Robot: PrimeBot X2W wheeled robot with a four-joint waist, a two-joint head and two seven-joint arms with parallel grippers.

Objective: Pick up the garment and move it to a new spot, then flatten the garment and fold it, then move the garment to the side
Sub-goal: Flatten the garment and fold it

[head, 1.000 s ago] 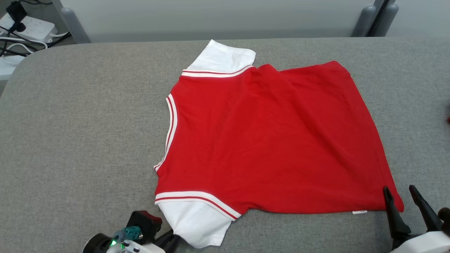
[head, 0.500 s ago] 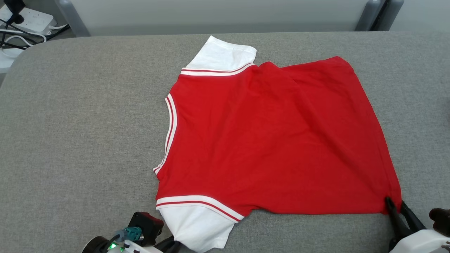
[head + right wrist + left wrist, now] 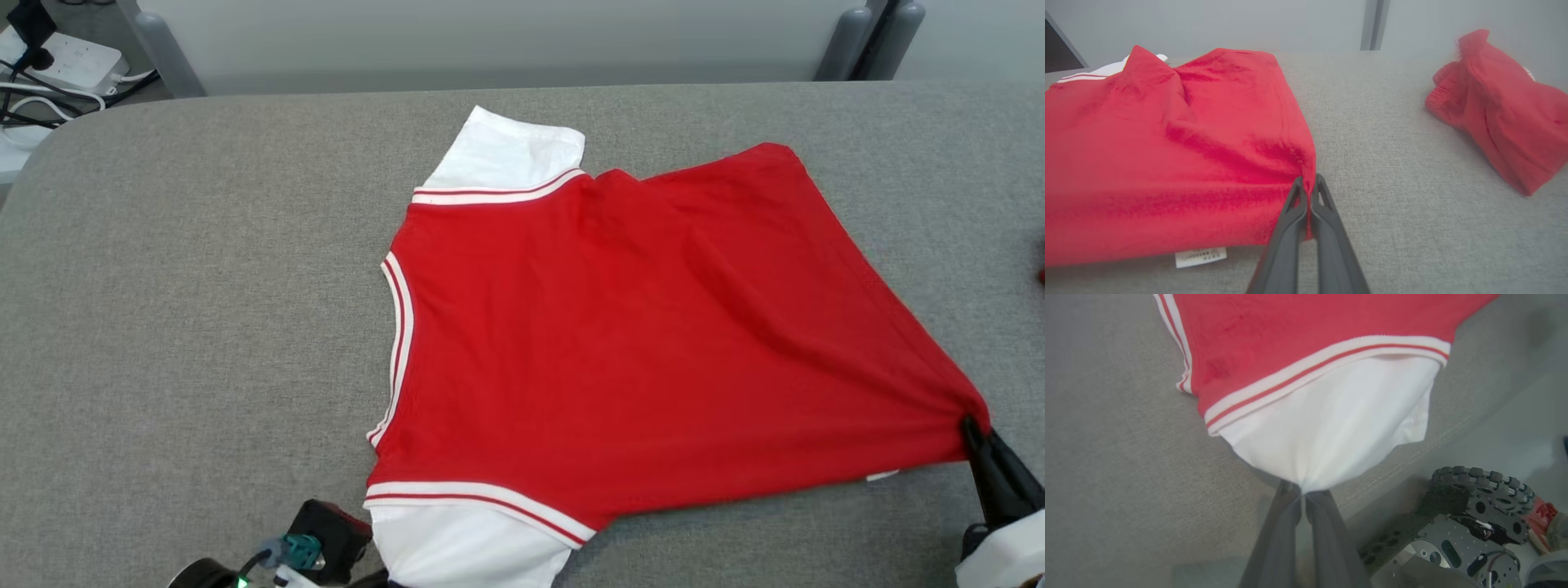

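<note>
The garment (image 3: pixel 620 327) is a red shirt with white sleeves and red-and-white striped trim, spread on the grey table (image 3: pixel 204 310). My right gripper (image 3: pixel 976 429) is shut on its near right hem corner and lifts it a little; the right wrist view shows the red cloth (image 3: pixel 1167 155) pinched between the fingers (image 3: pixel 1308 181). My left gripper (image 3: pixel 1302 492) is shut on the edge of the near white sleeve (image 3: pixel 1331 428), which bunches at the fingertips. In the head view the left wrist (image 3: pixel 318 547) sits at the bottom edge beside that sleeve (image 3: pixel 465 547).
A second red cloth (image 3: pixel 1498 106) lies crumpled on the table to the right of the garment. A white care label (image 3: pixel 1201 257) hangs below the hem. Power strips and cables (image 3: pixel 57 65) lie on the floor past the table's far left corner.
My right gripper has gone from open beside the hem corner to shut on it and pulled it rightward, stretching the cloth. The left gripper stays shut on the sleeve. The camera shifted slightly.
</note>
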